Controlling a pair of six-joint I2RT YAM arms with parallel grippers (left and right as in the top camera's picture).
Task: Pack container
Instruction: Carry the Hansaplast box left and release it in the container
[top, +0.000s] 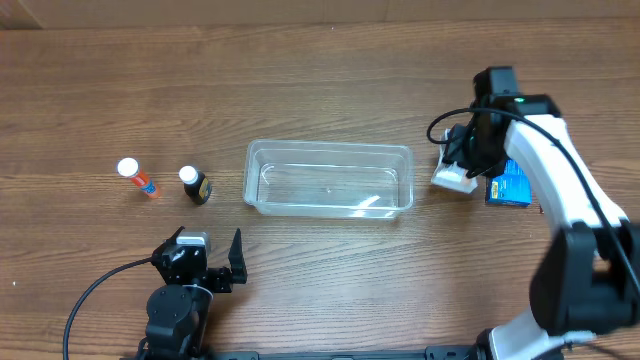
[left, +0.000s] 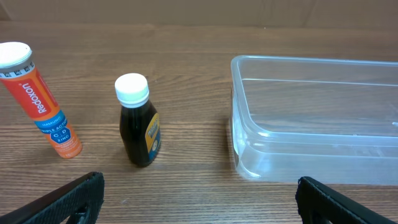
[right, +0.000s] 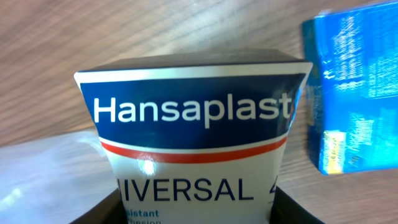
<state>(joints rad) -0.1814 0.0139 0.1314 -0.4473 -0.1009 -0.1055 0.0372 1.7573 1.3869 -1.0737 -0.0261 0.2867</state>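
Note:
The clear plastic container (top: 328, 178) lies empty at the table's middle; it also shows in the left wrist view (left: 317, 121). My right gripper (top: 462, 165) is shut on a white and blue Hansaplast box (right: 193, 149), held just right of the container's right end (top: 452, 177). My left gripper (top: 208, 262) is open and empty near the front edge, in front of a small dark bottle with a white cap (left: 138, 121) and an orange tube with a white cap (left: 42, 102). The container's corner shows blurred at lower left in the right wrist view (right: 43, 174).
A blue box (top: 510, 184) lies flat on the table right of the held box, also in the right wrist view (right: 354, 87). The dark bottle (top: 195, 185) and orange tube (top: 137, 178) stand left of the container.

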